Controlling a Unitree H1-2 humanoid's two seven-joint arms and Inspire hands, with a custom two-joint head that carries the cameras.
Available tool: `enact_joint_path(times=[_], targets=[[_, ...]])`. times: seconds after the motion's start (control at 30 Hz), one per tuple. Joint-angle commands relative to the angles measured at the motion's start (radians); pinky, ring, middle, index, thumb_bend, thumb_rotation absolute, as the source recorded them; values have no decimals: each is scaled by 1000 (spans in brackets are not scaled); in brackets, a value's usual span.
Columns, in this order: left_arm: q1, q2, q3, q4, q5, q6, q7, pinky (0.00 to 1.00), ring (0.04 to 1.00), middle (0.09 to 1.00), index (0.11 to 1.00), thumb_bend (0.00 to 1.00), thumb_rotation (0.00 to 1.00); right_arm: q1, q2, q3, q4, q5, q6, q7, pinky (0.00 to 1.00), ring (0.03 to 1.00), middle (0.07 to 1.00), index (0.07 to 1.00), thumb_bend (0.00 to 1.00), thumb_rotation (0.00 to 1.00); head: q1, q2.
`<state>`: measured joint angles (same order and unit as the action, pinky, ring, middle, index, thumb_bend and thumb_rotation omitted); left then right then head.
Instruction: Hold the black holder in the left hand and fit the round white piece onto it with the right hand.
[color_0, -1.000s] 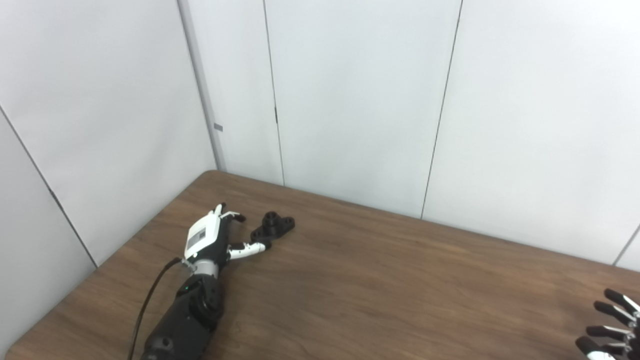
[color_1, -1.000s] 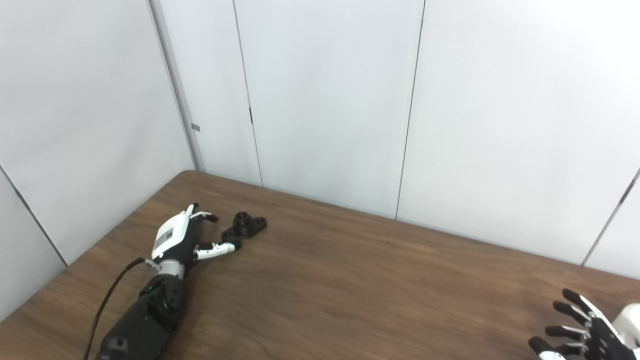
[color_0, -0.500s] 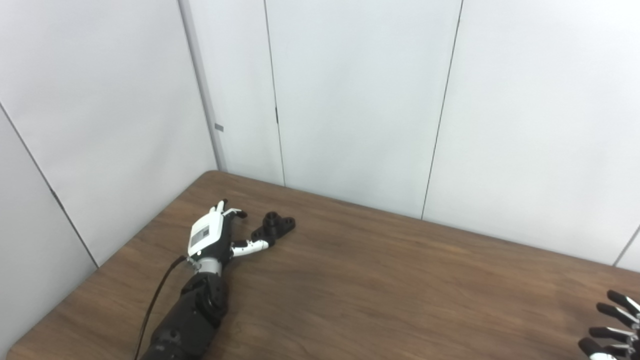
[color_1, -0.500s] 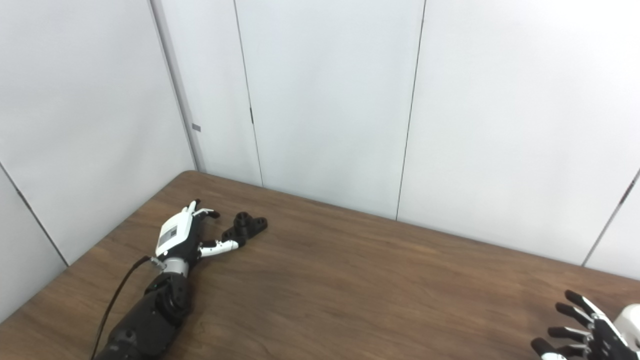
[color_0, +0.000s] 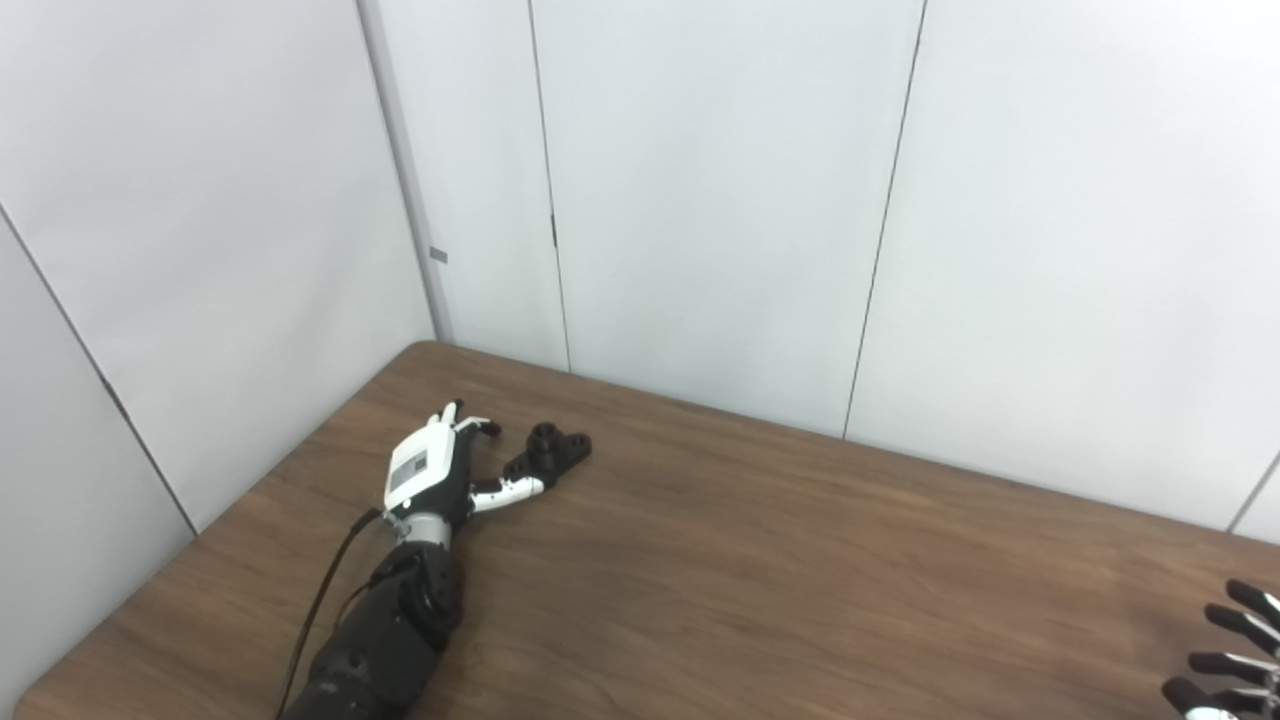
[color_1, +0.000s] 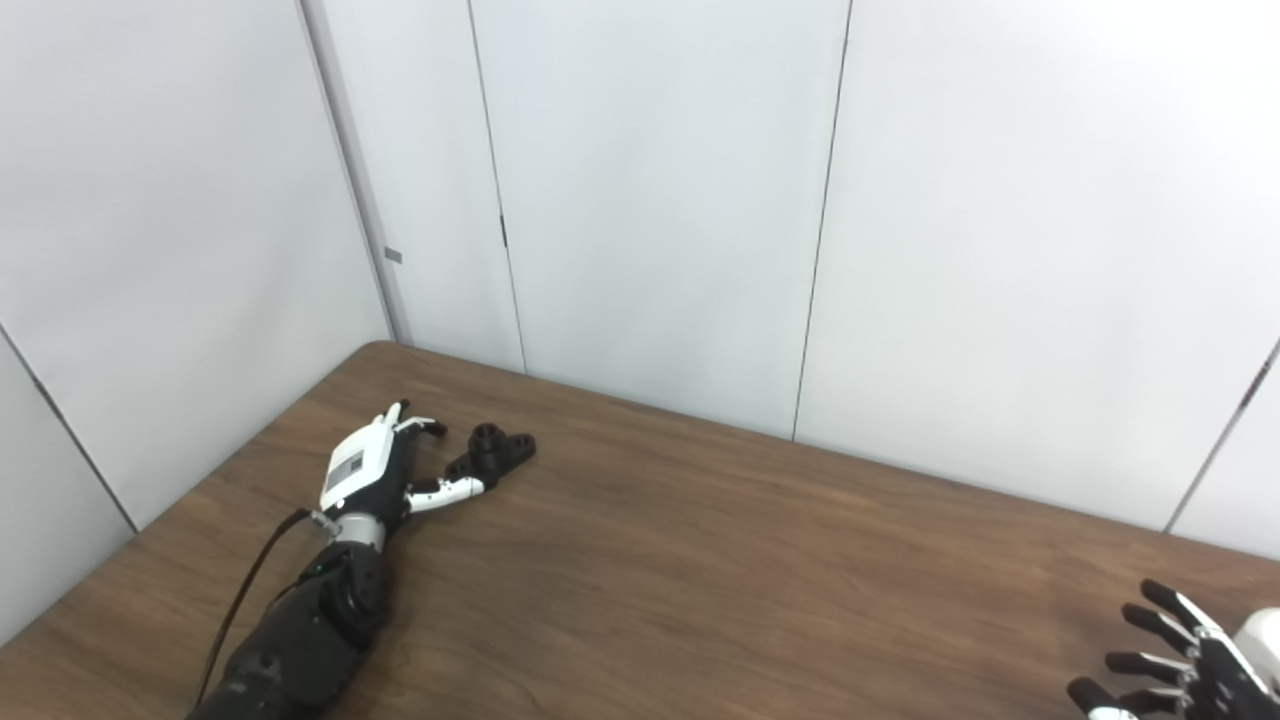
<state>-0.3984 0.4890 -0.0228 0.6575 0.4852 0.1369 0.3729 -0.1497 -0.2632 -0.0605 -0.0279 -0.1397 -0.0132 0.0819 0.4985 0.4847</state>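
Since a second ago, the left hand (color_0: 430, 470) has slid a little farther along the table (color_0: 760, 570) toward the black holder (color_0: 550, 452), and the right hand (color_1: 1180, 670) has shifted slightly rightward at the bottom right corner of both views, so that less of it shows. The black holder itself lies where it lay before.

That holder rests flat on the wooden table, near the far left corner, with a short round boss standing up from its middle and lobes spreading to either side. The left hand lies just beside the holder, on the side nearer the robot, palm down and its white back turned up. Its fingers (color_0: 470, 426) are spread apart and reach past the holder's left side without closing; its thumb (color_0: 510, 490) stretches out to the holder's near lobe and seems to touch it, though contact is hard to judge. The hand grips nothing. A black cable (color_0: 320, 610) runs from the wrist back along the forearm.

Well apart from the holder, at the table's near right end, the right hand shows only dark fingers, splayed wide and empty. A rounded white shape (color_1: 1262, 640) sits just beyond that hand at the frame's right edge in the right eye view; too little shows to say what it is.
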Motion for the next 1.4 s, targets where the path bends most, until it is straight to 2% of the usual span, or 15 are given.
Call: enact_joint_path(times=[0.0, 0.17, 0.27, 0.37, 0.5, 0.67, 0.8, 0.83, 0.9, 1.1, 1.37], targets=[[0, -5, -22, 11, -22, 13, -74, 967, 1000, 1000, 759, 863, 387, -26, -20, -11, -33, -1, -26, -11, 519, 658, 813, 865, 529, 396, 0, 2], [7, -4, -34, 8, -34, -3, -98, 987, 1000, 1000, 743, 843, 346, -29, -20, -11, -40, 6, -17, -6, 519, 657, 810, 864, 525, 386, -3, 8], [10, -1, -52, 2, -33, 16, -125, 996, 1000, 1000, 739, 829, 317, -30, -23, -13, -42, 6, -10, -4, 513, 652, 807, 861, 515, 357, -4, 13], [12, 6, -71, -1, -37, 25, -151, 1000, 1000, 1000, 727, 831, 311, -32, -24, -13, -48, 2, 1, -6, 511, 651, 807, 861, 525, 380, -4, 13], [16, 7, -80, -18, -50, 50, -182, 1000, 1000, 1000, 706, 833, 289, -38, -33, -14, -40, -4, -18, -8, 504, 636, 799, 858, 534, 415, -5, 17], [16, 8, -86, -15, -66, 41, -192, 1000, 1000, 1000, 685, 854, 255, -45, -37, -16, -33, 0, -17, -6, 501, 639, 799, 851, 553, 438, -3, 18], [21, 7, -83, -8, -97, 14, -203, 1000, 1000, 1000, 607, 860, 138, -46, -37, -21, -47, 3, 1, -5, 518, 649, 800, 849, 556, 440, -6, 22], [22, 8, -86, -8, -102, 10, -208, 1000, 1000, 1000, 551, 696, 103, -47, -37, -22, -47, 5, 1, -5, 519, 650, 799, 848, 556, 436, -6, 23], [24, 13, -100, -3, -103, -1, -218, 1000, 1000, 993, 503, 560, 71, -48, -37, -24, -48, 6, 1, -5, 516, 650, 796, 844, 556, 432, -7, 25], [31, 21, -125, 5, -117, -36, -245, 1000, 1000, 976, 488, 525, 62, -44, -42, -27, -48, 4, -9, -6, 514, 650, 792, 840, 541, 426, -8, 28], [33, 9, -131, 34, -137, -89, -229, 1000, 1000, 965, 488, 524, 63, -38, -40, -28, -61, 0, 11, -14, 520, 644, 786, 831, 537, 406, -8, 31]])
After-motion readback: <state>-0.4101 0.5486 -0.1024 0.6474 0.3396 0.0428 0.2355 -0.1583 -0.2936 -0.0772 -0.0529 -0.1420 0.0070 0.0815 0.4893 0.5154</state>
